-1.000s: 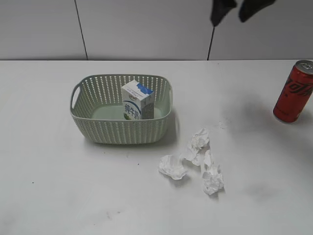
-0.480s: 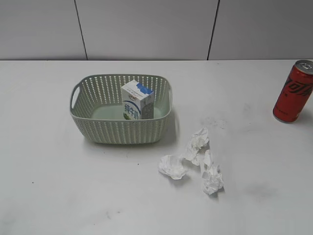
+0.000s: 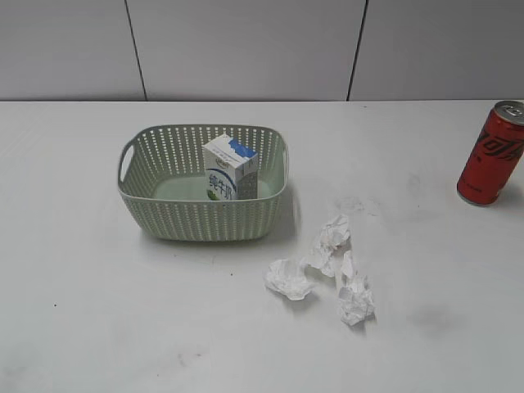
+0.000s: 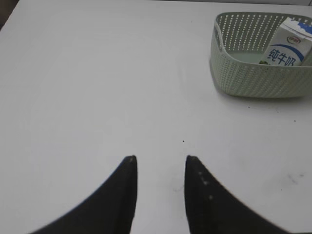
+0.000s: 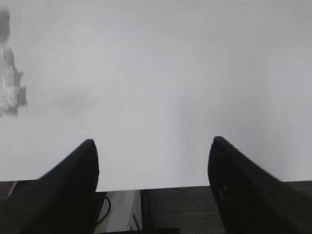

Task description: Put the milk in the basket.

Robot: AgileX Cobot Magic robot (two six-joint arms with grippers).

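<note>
Left pincer point(image 4: 158, 158): tips apart w/ a narrow gap, nothing between them, over bare white desk point(image 4: 97, 87), well apart from the basket point(image 4: 253, 80), which sits at the upper right of the left wrist view.

Basket point(image 3: 196, 214): pale green, perforated sides, left of desk centre in the exterior view. The milk point(image 3: 229, 168) stands upright inside it, toward the right-hand part, blue lettering facing front; also seen in the wrist view point(image 4: 290, 48).

Right of basket, on the desk point(image 3: 98, 311): three crumpled white paper wads point(image 3: 323, 268), near each other, just beside the basket's front-right corner but not touching it.

Far right: red soda can point(image 3: 491, 153), upright, near the desk edge.

Right pincer point(image 5: 153, 146): tips wide apart, empty, at the near edge of the desk; blurred paper at the left of that view. Neither pincer shows in the exterior view.
</note>
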